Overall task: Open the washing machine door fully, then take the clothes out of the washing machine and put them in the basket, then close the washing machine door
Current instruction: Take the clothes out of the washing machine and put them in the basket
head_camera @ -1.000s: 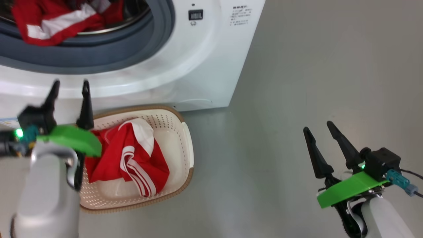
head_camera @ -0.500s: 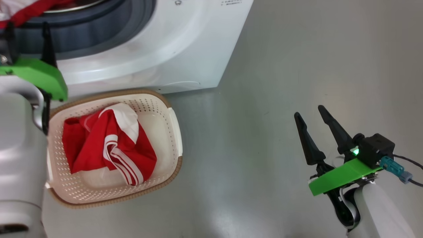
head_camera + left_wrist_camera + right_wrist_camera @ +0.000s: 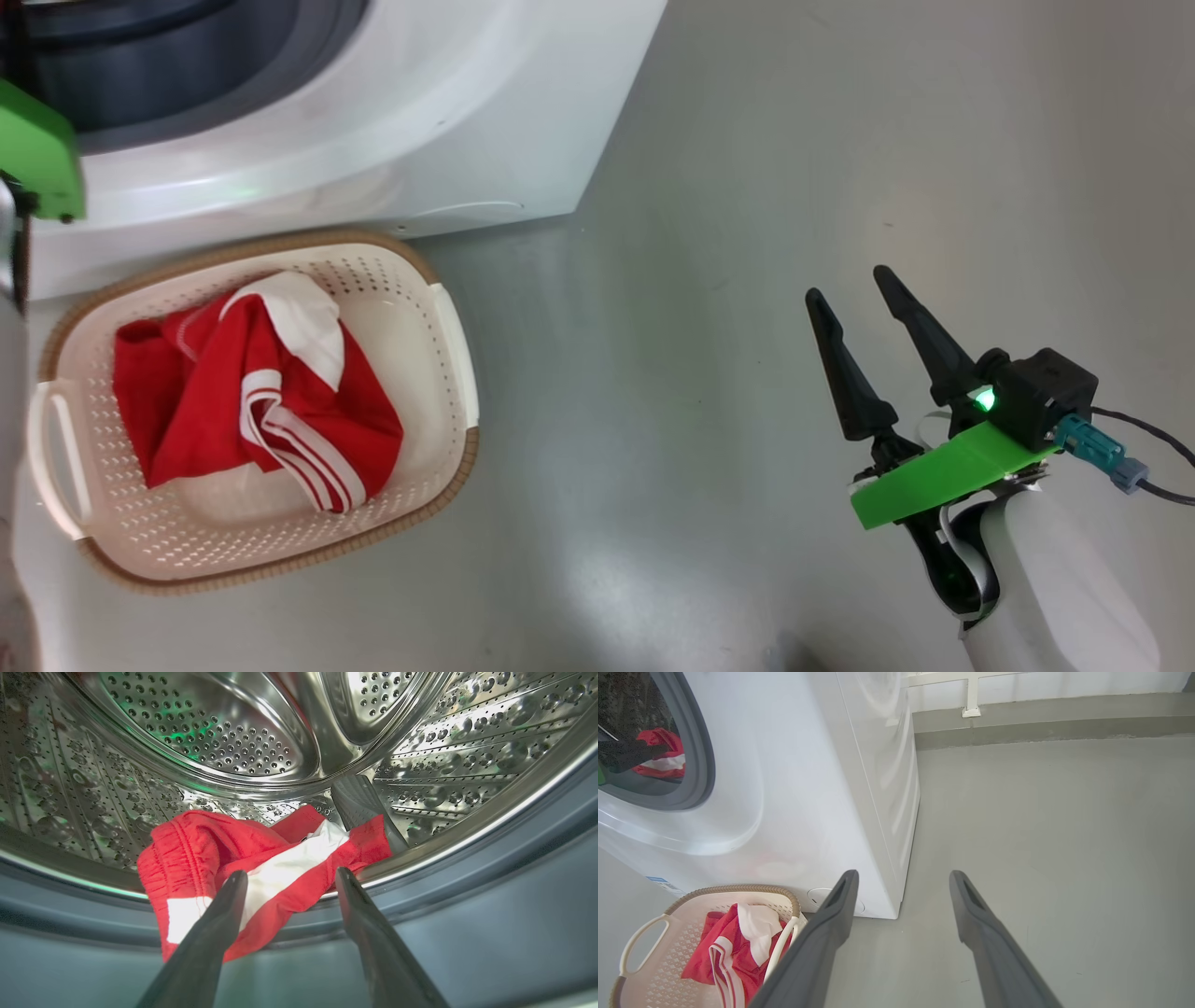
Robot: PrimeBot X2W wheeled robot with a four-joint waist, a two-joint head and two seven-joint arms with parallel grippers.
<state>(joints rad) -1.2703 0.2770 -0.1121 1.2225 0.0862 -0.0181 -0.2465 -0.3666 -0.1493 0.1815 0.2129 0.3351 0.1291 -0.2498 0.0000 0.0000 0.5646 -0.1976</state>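
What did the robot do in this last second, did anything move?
The left hand moved from near the basket into the washing machine; its open fingers now point at the red garment in the drum, nothing gripped yet. The head camera also swung. Unchanged: the right hand, open and empty over the floor; the other garment lying in the basket.

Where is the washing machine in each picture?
Head view: the washing machine sits in the top left corner, just above the basket.
Left wrist view: we look right into the washing machine, with its steel drum across the top.
Right wrist view: the washing machine takes up the left half.
Shared landmark: the grey gasket round the opening.
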